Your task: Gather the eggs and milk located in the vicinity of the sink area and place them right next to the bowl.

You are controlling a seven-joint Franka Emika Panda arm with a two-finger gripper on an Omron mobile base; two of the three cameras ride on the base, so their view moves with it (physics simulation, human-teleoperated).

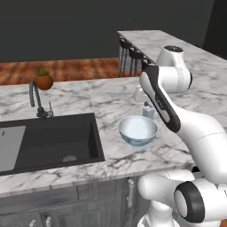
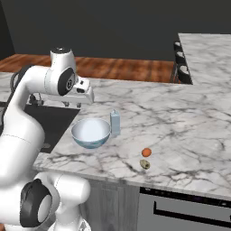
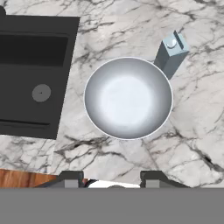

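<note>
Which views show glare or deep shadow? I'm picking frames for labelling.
Hand view: soft sheen inside the bowl, sink nearly flat black. Left base view: sink interior dark, detail lost. Right base view: evenly lit, milk crisp, no glare.

You are looking at a polished marble counter (image 1: 106,99), white with grey veining and a soft sheen. Set into it, the sink (image 1: 46,142) is matt black, and the faucet (image 1: 37,99) at its far edge is dark metal. Just right of the sink, the bowl (image 1: 138,130) is glossy, white inside and pale blue outside. Touching the bowl, the milk (image 2: 115,122) carton looks like smooth matt card. Behind the sink, the plant pot (image 1: 44,81) is dull terracotta.
</note>
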